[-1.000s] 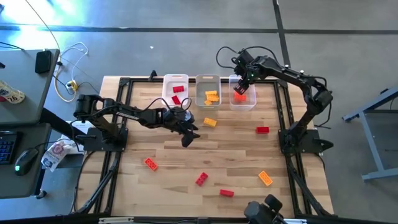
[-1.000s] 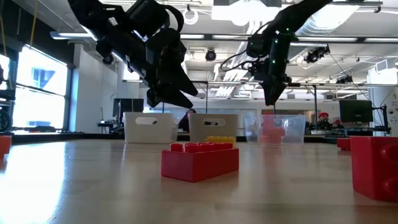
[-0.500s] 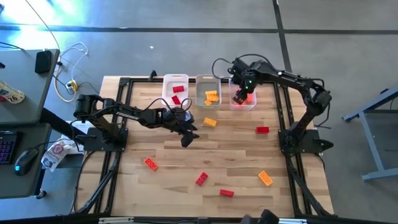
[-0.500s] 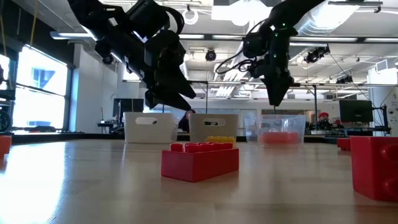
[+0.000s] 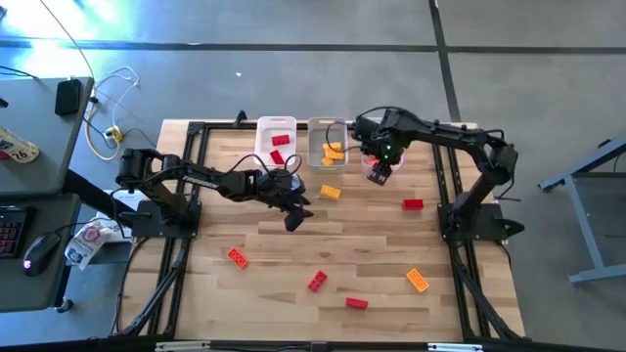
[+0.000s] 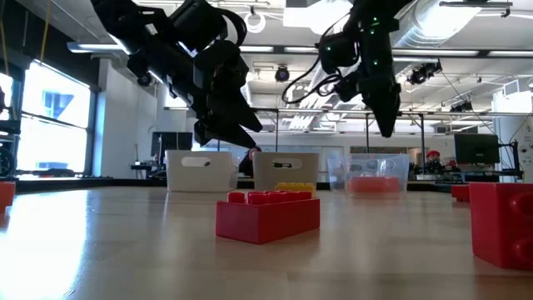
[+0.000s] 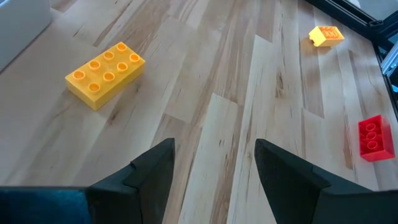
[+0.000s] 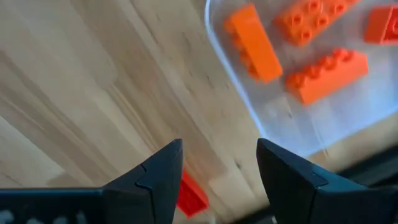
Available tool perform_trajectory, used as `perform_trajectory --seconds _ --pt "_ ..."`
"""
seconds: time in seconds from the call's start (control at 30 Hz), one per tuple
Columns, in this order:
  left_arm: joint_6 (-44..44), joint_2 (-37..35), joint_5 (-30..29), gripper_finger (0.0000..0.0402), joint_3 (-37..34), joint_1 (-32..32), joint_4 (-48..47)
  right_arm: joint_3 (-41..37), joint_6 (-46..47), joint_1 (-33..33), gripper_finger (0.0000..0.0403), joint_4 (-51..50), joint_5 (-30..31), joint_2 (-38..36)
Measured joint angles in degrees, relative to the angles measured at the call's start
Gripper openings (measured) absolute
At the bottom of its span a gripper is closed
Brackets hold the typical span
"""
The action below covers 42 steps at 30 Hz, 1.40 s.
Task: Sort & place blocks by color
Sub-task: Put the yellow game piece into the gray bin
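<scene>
blocks lie loose across the surface, the yellow-orange block just beside the left tool, whose jaws stand spread and empty. centre those jaws over that block before lowering. beyond it, the right tool hangs empty, jaws apart, beside the orange bin.

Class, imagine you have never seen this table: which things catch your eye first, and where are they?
Three bins line the table's far edge, each holding bricks of one colour. Red and yellow-orange blocks lie scattered over the near half. Both grippers hang open and empty: the left gripper mid-table, the right gripper beside the rightmost bin.
</scene>
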Motion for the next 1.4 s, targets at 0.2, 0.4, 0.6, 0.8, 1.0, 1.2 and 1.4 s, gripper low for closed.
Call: perform_trajectory --seconds 0.2,0.4,0.6,0.8,1.0,1.2,1.4 --pt "0.01 0.0 -0.71 0.0211 0.0 0.0 0.02 0.0 3.6 5.13 0.0193 -4.79 5.57 -0.25" --pt "0.01 0.0 -0.76 0.0211 -0.02 0.0 0.07 0.0 4.6 9.67 0.0193 -5.18 6.89 -4.35" --pt "-0.02 0.0 -0.87 0.0211 -0.01 -0.02 0.09 0.0 9.29 12.85 0.0193 -6.04 8.67 -12.35" --pt "-0.01 0.0 -0.87 0.0211 -0.02 -0.02 0.22 0.0 18.67 16.99 0.0193 -9.13 9.3 -20.09" --pt "0.01 0.0 -0.87 0.0211 0.0 -0.02 0.22 0.0 29.53 23.06 0.0193 -15.35 13.0 -25.31" --pt "0.01 0.0 -0.87 0.0211 0.0 -0.02 0.22 -4.91 36.27 27.7 0.0193 -15.03 14.43 -30.72" --pt "0.01 0.0 -0.85 0.0211 0.0 -0.02 0.22 -15.08 45.24 31.87 0.0193 -11.64 10.43 -37.31"
